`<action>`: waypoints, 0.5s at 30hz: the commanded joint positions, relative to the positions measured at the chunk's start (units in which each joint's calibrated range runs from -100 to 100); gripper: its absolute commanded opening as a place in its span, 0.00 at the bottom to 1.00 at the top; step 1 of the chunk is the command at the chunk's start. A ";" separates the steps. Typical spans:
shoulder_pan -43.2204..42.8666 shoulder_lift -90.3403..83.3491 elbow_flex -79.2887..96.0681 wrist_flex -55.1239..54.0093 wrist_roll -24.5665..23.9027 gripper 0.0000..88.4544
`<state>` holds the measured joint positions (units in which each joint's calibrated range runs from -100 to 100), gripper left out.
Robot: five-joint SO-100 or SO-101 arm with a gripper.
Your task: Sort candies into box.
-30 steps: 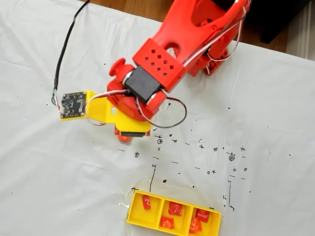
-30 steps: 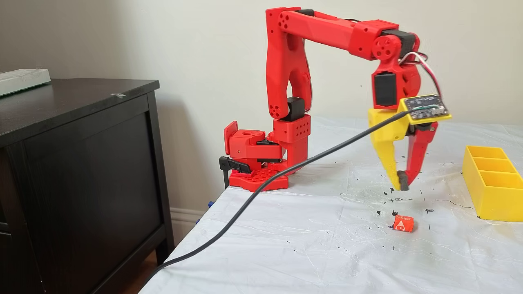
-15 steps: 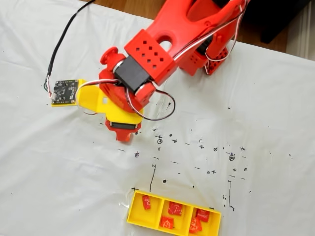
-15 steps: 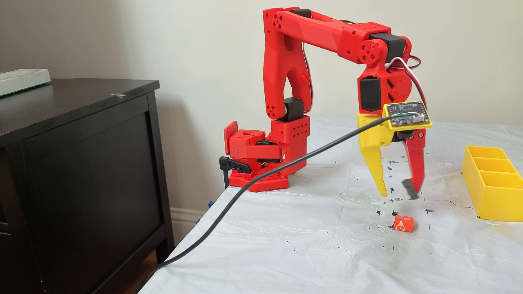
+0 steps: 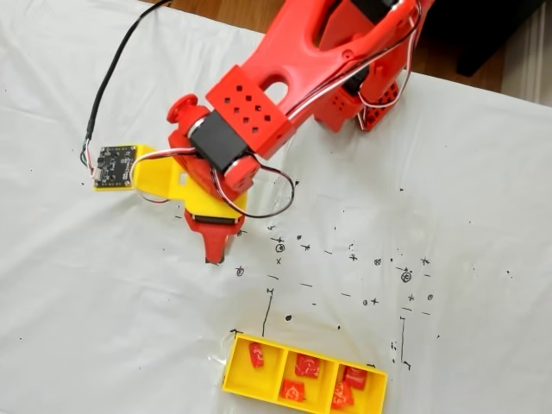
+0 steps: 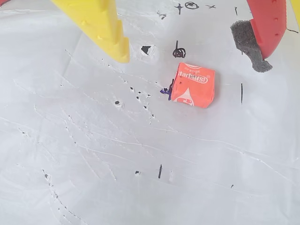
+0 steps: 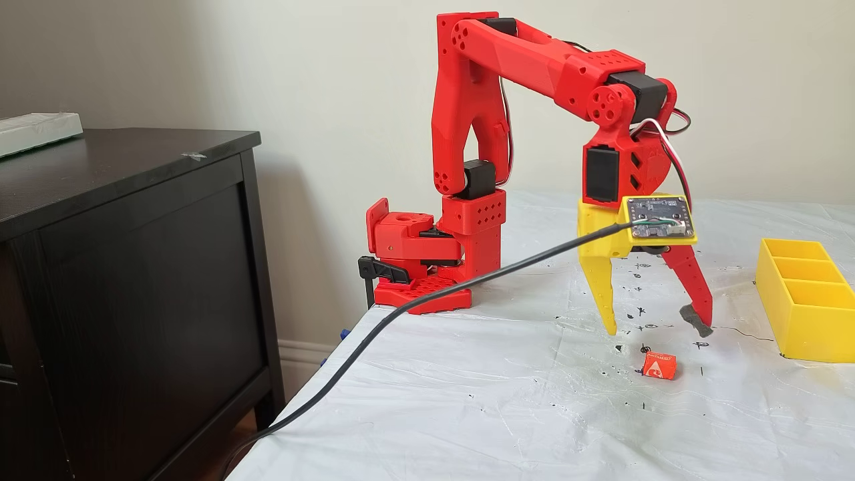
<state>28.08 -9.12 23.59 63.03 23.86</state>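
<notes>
One orange-red wrapped candy [image 6: 193,85] with white print lies alone on the white sheet, also seen in a fixed view [image 7: 660,365]. My gripper [image 7: 654,329] hangs just above it, open wide, with the candy below the gap between the yellow finger [image 6: 105,28] and the red finger [image 6: 267,23] with its grey pad. Nothing is held. From above, the gripper [image 5: 210,246] covers that candy. The yellow box [image 5: 304,379] sits at the bottom with several red candies [image 5: 306,366] spread over its three compartments. From the side the box [image 7: 801,300] stands to the right of the gripper.
A black cable [image 7: 427,300] runs from the yellow-mounted circuit board [image 7: 658,218] off the table's left edge. The red arm base [image 7: 421,267] is clamped at the back corner. A dark cabinet [image 7: 127,267] stands left of the table. Pen marks [image 5: 379,259] dot the sheet.
The gripper went from nearly shut to wide open and came down closer to the lone candy. From above it shifted left. The candy and box stayed put.
</notes>
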 commanded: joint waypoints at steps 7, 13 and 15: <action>-1.36 4.12 -4.06 -2.33 -1.51 0.36; -1.99 5.64 -4.97 -2.98 -2.15 0.34; -1.99 6.07 -5.61 -3.06 -2.44 0.34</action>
<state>26.45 -2.42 22.98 60.28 21.86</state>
